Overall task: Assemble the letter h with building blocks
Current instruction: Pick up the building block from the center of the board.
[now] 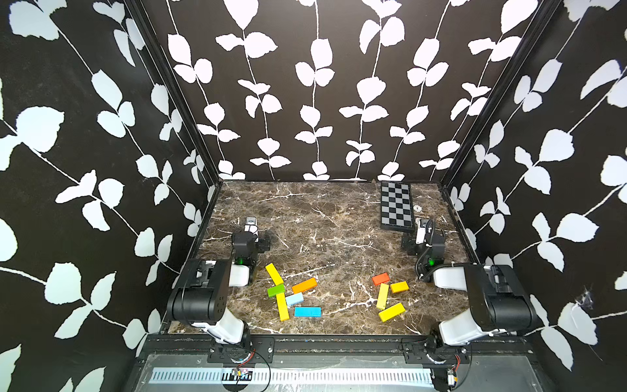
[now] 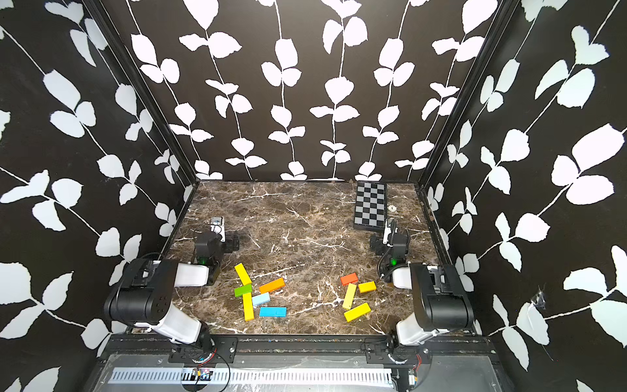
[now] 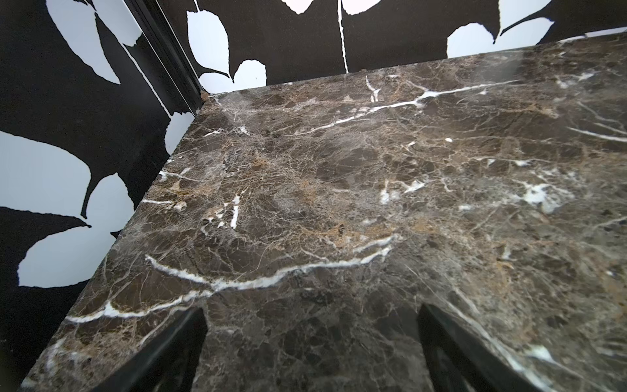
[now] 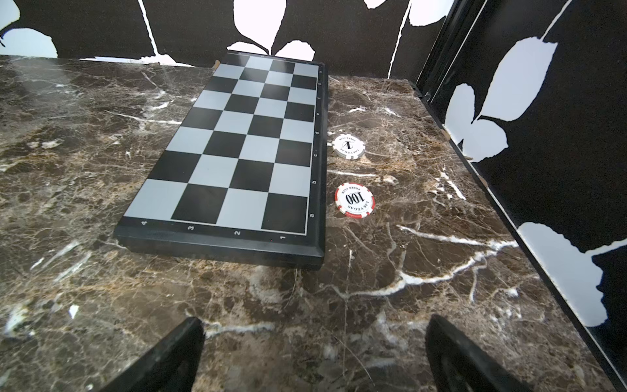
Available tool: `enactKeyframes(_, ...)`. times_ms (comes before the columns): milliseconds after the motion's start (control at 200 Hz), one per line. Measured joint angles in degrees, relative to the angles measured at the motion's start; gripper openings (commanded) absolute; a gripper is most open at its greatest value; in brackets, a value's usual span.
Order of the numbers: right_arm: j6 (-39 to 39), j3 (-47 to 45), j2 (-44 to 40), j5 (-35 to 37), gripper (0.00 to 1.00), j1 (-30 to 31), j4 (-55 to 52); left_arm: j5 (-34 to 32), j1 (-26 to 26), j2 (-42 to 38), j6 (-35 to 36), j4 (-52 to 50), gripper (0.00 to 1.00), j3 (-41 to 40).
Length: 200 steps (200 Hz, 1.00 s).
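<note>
Black walls (image 1: 305,85) printed with white leaves close in a brown marble counter (image 1: 325,220). The left arm (image 1: 203,295) and right arm (image 1: 492,298) rise from the near edge at either side, each folded and pointing toward the far wall. In the wrist views the left pincer (image 3: 310,319) and the right pincer (image 4: 315,324) both stand spread wide over bare marble, with nothing between the fingers. A black-and-grey chequered board (image 1: 396,207) lies flat at the far right, just ahead of the right pincer. The building blocks (image 2: 272,311) lie flat near the front of the counter, between the arms, in two loose groups well apart. Nearer the left arm are a slanted yellow block (image 1: 274,273), an orange block (image 1: 304,285), a green block (image 1: 276,290), a light blue block (image 1: 294,299) and a long yellow block (image 1: 282,306), touching or nearly so, with a blue block (image 1: 307,311) just beside them on the near side. Nearer the right arm are a red-orange block (image 1: 380,278), a short yellow block (image 1: 399,287), a narrow yellow block (image 1: 382,296) and a broad yellow block (image 1: 391,312). Just beside the board's right edge lie a white chip (image 4: 348,146) and a red-rimmed chip (image 4: 354,200).
</note>
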Motion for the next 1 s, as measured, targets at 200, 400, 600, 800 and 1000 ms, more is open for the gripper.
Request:
enactKeyframes(200,0.0,0.0,0.0,-0.02,0.99,0.0,0.0,-0.02,0.0,0.0,0.0,0.02,0.99,0.0)
enactKeyframes(400,0.0,0.0,0.0,-0.09,0.99,0.0,0.0,0.33,0.07,0.0,-0.02,0.0,0.99,0.0)
enactKeyframes(600,0.04,0.07,-0.22,1.27,0.99,0.44,-0.39,0.5,0.07,0.0,-0.02,0.0,0.99,0.0)
enactKeyframes(800,11.89,24.11,-12.55,13.05,0.99,4.63,-42.05,-5.99,-0.17,-8.52,-3.15,-19.98,0.93,8.22)
enactKeyframes(1000,31.43,34.03,-23.1,7.06,0.99,2.82,-58.66,-14.78,-7.02,-24.68,-21.29,-44.89,0.86,24.09)
